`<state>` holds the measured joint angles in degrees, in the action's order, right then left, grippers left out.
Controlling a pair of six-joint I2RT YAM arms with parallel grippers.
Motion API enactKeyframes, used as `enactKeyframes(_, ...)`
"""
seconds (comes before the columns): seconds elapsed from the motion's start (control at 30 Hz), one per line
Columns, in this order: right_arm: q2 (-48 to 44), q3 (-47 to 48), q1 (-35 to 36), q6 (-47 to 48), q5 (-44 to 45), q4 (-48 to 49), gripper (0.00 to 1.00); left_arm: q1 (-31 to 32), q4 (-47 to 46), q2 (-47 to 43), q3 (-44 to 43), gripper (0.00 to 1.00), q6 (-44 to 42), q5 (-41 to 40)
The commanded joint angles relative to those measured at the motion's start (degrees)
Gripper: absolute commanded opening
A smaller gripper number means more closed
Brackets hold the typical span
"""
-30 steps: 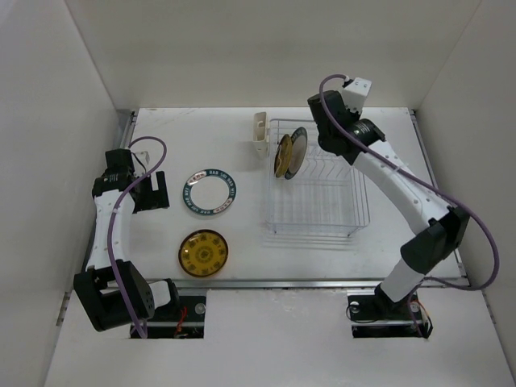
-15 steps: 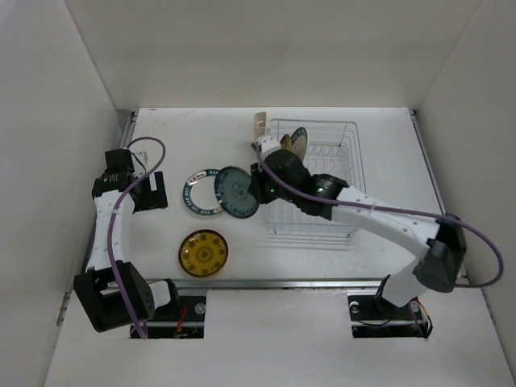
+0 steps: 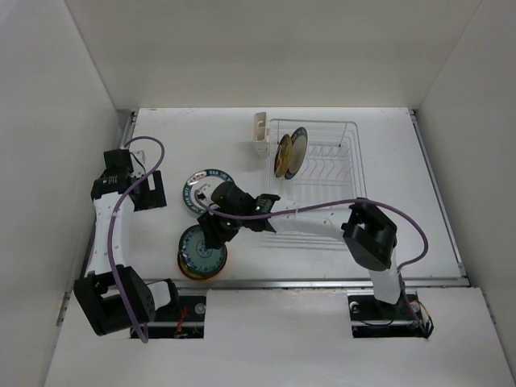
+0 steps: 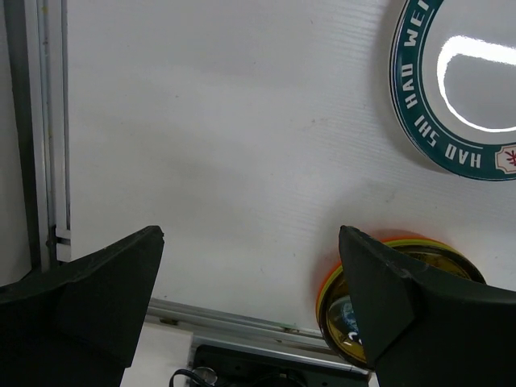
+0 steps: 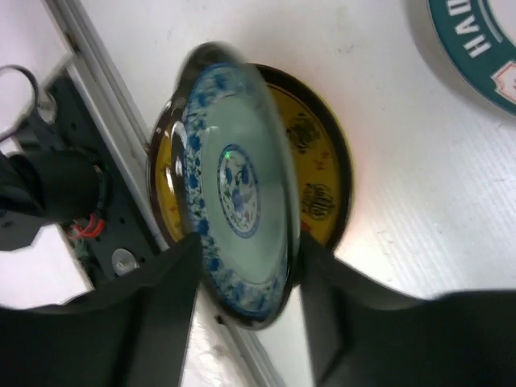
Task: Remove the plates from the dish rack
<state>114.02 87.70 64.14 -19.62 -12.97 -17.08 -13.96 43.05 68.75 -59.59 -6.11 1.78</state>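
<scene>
My right gripper (image 3: 216, 232) (image 5: 246, 250) is opening around a pale green plate with a blue pattern (image 3: 199, 248) (image 5: 240, 230). It is releasing the plate, tilted, onto the amber-yellow plate (image 3: 187, 270) (image 5: 318, 173) at the table's front left. The white plate with a teal rim (image 3: 198, 185) (image 5: 484, 48) (image 4: 451, 121) lies flat behind them, partly under the right arm. The wire dish rack (image 3: 322, 189) holds two upright plates (image 3: 287, 153) at its far left end. My left gripper (image 3: 151, 194) (image 4: 250, 238) is open and empty, left of the teal-rimmed plate.
A cream utensil cup (image 3: 260, 133) hangs on the rack's far left corner. White walls close in the table on three sides. A metal rail (image 4: 242, 318) runs along the table's front edge, close to the amber plate.
My right arm has carried the blue-patterned plate from beside the rack forward and left to over the amber plate. The left arm has not moved.
</scene>
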Motion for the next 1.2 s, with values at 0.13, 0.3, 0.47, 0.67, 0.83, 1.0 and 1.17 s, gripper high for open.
enactKeyframes(0.13, 3.8, 8.3, 1.9, 4.3, 4.3, -6.8, 0.78, -0.2, -0.8, -1.5, 0.4, 0.89, 0.0, -0.5)
enactKeyframes(0.3, 4.0, 10.7, 3.4, 5.6, 9.4, -10.6, 0.82, -0.2, -0.8, -1.5, 0.4, 0.89, 0.0, 0.1)
enactKeyframes(0.47, 1.1, 9.0, 3.4, 5.6, 15.4, -12.4, 0.82, -0.2, -0.8, -1.5, 1.0, 0.89, 0.0, 0.1)
enactKeyframes(0.67, -3.3, 7.7, 3.4, 6.2, 23.9, -14.2, 0.88, -0.2, -0.8, -1.5, 1.0, 0.89, 0.0, 0.7)
enactKeyframes(0.83, -9.7, 4.5, 1.3, 3.2, 30.3, -11.8, 0.92, -0.2, -0.8, -1.5, 1.0, 0.89, -0.5, 0.7)
enactKeyframes(1.0, -15.0, 4.7, -9.2, -9.2, 38.3, -13.9, 0.92, -0.2, -0.8, -1.5, 1.0, 0.89, -0.5, 0.7)
enactKeyframes(1.17, -17.9, 9.1, -20.5, -15.9, 49.5, -18.3, 0.86, -0.2, -0.8, -1.5, 1.0, 0.89, -0.5, 0.7)
